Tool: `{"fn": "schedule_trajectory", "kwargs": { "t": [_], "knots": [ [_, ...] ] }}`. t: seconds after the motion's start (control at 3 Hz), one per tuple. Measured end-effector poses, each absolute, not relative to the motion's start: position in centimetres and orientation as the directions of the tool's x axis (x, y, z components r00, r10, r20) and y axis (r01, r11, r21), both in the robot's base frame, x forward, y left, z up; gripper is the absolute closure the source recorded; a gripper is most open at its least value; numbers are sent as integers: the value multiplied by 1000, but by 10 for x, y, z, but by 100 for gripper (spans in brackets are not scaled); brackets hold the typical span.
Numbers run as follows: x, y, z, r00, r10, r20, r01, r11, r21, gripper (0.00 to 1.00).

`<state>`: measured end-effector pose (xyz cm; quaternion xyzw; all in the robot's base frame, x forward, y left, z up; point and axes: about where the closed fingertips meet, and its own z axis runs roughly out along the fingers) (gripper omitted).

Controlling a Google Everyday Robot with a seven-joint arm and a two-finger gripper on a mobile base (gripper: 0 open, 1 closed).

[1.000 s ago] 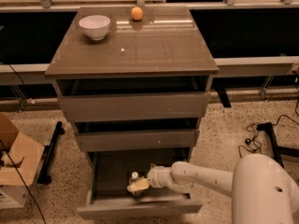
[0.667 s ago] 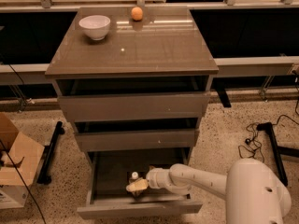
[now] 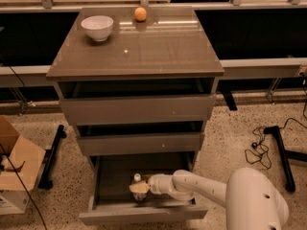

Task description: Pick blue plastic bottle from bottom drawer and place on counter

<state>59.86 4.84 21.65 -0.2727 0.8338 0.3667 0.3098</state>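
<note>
- Speckled stone flooring (image 3: 230, 128) is spreading around a grey-brown three-drawer cabinet, with a dark low wall and a pale ledge (image 3: 264, 67) running behind it.
- The counter (image 3: 148, 51) is shining under the room light and is carrying a white bowl (image 3: 97, 27) at its far left and a small orange ball (image 3: 140, 14) at its far edge, the two well apart.
- The top drawer (image 3: 136, 109) and the middle drawer (image 3: 139, 143) are sitting slightly out, each showing a dark gap above its front.
- The bottom drawer (image 3: 139, 215) is standing pulled well out, its dark tray facing up.
- The blue plastic bottle (image 3: 137, 178) is standing upright inside the bottom drawer, near the middle of the tray, white cap on top.
- The white arm (image 3: 201, 188) is reaching in from the lower right, low over the drawer's front edge.
- The gripper (image 3: 139, 188) is sitting inside the bottom drawer right at the bottle, its tan tip crossing the bottle's body just under the cap.
- Whether the gripper is clamping the bottle or only lying against it, I cannot tell.
- A cardboard box (image 3: 19, 159) is lying on the floor to the left, beside a black stand foot (image 3: 52, 155).
- Black cables (image 3: 259, 147) are curling on the floor to the right, near another black foot (image 3: 280, 152).
</note>
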Motion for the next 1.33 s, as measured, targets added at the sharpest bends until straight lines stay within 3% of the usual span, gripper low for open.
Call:
{"fn": "schedule_trajectory", "kwargs": {
  "t": [0.67, 1.0, 1.33],
  "knots": [
    [593, 57, 252, -620, -207, -757, -710, 559, 429, 88],
    [588, 45, 327, -517, -201, -832, -763, 548, 342, 100],
    [577, 25, 402, -422, -174, -890, -811, 512, 284, 100]
  ]
}}
